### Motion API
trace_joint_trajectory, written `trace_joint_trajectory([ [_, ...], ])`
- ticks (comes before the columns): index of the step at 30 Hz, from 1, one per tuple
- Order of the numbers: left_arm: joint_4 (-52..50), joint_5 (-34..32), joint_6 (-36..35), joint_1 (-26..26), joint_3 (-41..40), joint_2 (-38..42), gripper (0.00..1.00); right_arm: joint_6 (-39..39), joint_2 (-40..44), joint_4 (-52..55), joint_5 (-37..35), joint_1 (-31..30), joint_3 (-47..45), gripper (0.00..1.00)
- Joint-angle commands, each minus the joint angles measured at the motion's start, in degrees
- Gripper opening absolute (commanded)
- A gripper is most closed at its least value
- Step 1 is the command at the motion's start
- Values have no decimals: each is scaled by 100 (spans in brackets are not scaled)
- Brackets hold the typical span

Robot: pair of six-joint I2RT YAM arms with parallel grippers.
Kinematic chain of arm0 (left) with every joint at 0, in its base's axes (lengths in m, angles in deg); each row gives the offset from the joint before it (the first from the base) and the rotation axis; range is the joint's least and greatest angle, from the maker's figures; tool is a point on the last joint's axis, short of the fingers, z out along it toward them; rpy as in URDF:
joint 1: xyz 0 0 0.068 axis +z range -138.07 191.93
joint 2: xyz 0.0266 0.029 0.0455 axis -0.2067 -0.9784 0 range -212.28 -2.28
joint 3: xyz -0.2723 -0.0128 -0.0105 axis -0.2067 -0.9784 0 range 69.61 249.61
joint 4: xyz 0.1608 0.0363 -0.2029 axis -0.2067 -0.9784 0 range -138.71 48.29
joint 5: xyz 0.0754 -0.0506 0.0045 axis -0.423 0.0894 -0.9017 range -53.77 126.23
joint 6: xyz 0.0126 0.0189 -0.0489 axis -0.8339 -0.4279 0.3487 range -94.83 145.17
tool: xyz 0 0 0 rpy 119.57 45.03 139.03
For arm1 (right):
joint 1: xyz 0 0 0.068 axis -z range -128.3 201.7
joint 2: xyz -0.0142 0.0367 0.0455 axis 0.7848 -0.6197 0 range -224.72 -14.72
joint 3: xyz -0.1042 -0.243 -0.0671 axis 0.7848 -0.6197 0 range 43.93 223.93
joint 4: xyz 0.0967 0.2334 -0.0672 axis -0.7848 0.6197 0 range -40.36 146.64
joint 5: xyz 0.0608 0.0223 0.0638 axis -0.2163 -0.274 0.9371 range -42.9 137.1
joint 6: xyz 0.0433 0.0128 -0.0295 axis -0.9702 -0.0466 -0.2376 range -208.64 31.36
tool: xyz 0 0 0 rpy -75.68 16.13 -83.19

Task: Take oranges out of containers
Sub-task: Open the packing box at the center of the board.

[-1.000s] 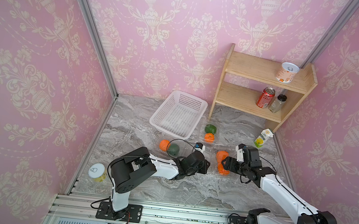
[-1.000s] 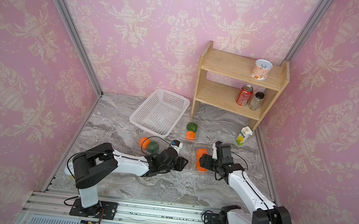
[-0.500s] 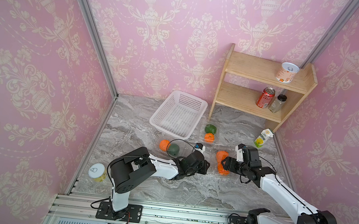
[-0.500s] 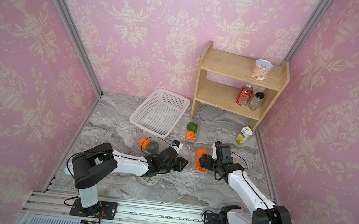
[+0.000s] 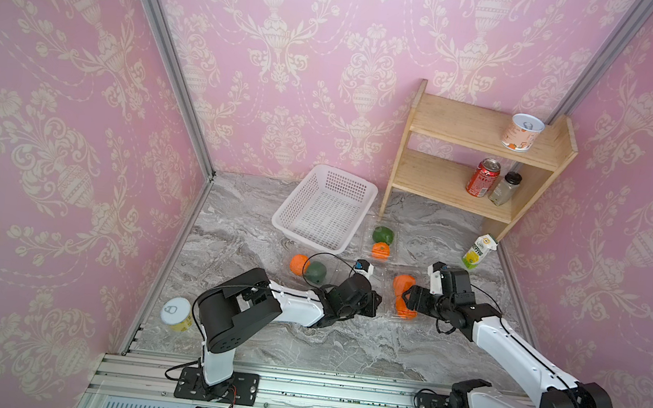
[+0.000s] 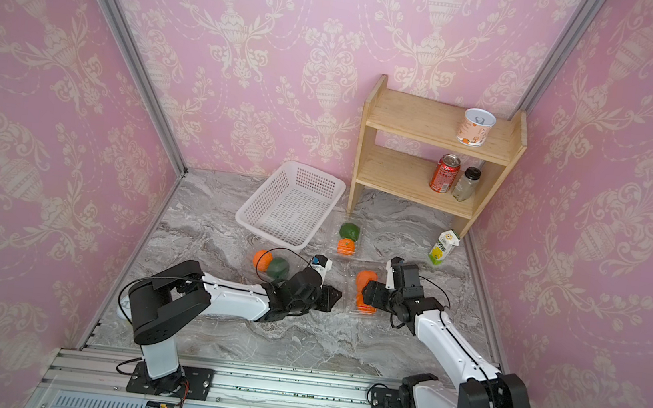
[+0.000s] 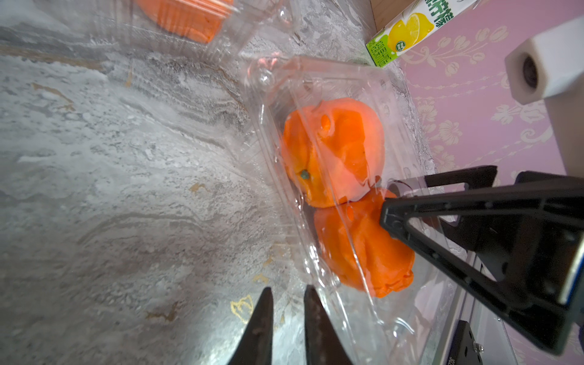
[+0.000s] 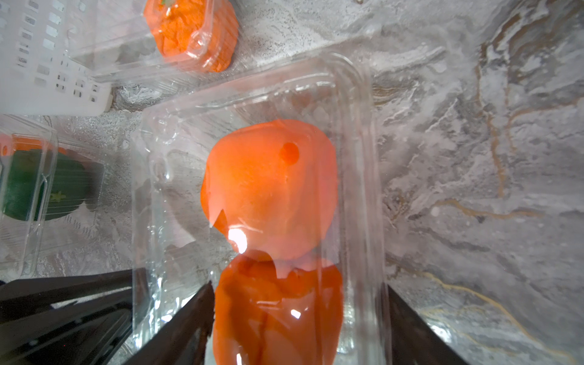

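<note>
Oranges, two of them, lie touching in a clear tray on the surface. Right end effector stands wide apart, astride the nearer one. Left end effector is nearly together at the tray's rim; whether it pinches the rim is unclear.

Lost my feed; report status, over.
Left gripper narrowly open at tray edge. Right gripper open, fingers flanking near orange; far orange behind it, both in tray. Its clear plastic may cover them.
</note>
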Motion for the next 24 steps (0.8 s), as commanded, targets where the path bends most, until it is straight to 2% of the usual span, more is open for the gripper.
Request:
trace_joint_trajectory([
  [1,-93,-203,-4,15,-69,308,21,4,-137,378,-11,-56,-77,80],
  [24,-39,215,45,15,228,-131,25,-5,-111,378,-55,-84,-87,80],
])
